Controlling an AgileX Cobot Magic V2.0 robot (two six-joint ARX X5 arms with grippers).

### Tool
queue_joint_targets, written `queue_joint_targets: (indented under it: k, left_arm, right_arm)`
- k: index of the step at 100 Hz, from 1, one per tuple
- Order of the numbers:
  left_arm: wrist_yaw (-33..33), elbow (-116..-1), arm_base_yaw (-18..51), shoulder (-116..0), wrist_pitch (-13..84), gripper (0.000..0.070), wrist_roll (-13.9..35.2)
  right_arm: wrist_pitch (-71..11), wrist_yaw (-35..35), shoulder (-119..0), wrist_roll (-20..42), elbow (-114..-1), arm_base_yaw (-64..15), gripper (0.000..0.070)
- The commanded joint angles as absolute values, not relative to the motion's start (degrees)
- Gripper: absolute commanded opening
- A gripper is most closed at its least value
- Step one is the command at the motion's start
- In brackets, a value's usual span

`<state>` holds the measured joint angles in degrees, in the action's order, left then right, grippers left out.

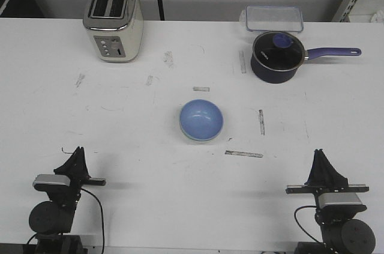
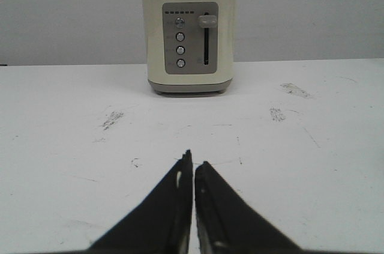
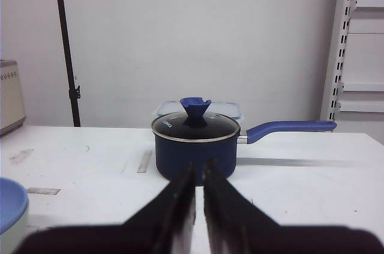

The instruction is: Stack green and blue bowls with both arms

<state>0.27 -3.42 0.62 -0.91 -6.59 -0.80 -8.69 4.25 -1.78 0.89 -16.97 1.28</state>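
The left gripper (image 2: 193,167) had its fingers pressed together, only a hairline gap showing between the tips, and nothing held. The right gripper (image 3: 198,167) was the same: fingers together, empty. Both were held well above the table at the near edge, the left one pointing straight at the toaster (image 2: 189,35) far ahead of it, the right one at the lidded saucepan (image 3: 197,140), with a clear lidded container (image 1: 274,18) beyond that.

The blue bowl (image 1: 201,119) lay ahead of both pairs of fingers and between them, inward of each: off to the right of the left fingers, off to the left of the right ones. It appeared already nested in the green bowl (image 1: 191,137), of which only a pale rim showed beneath the blue at the near side, so the stack looked done. Round, the bowls had no long axis to line up with. The right gripper seemed somewhat nearer; its wrist camera caught the bowls' edge (image 3: 12,206), while the left wrist camera showed no bowl at all. Any further reach would need to angle inward and forward.
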Motion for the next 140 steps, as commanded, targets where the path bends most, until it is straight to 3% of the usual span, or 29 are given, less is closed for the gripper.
queue_joint_targets:
  k: [1, 140]
  left_arm:
    - [0.3, -2.6, 0.6, -0.2, -7.7, 0.0001, -1.5]
    - [0.4, -0.7, 0.6, -0.2, -9.1, 0.0001, -1.5]
  right_arm:
    - [-8.2, 4.1, -1.5, 1.5, -17.1, 1.4, 0.0015]
    - [-8.2, 4.1, -1.5, 1.5, -17.1, 1.4, 0.0015]
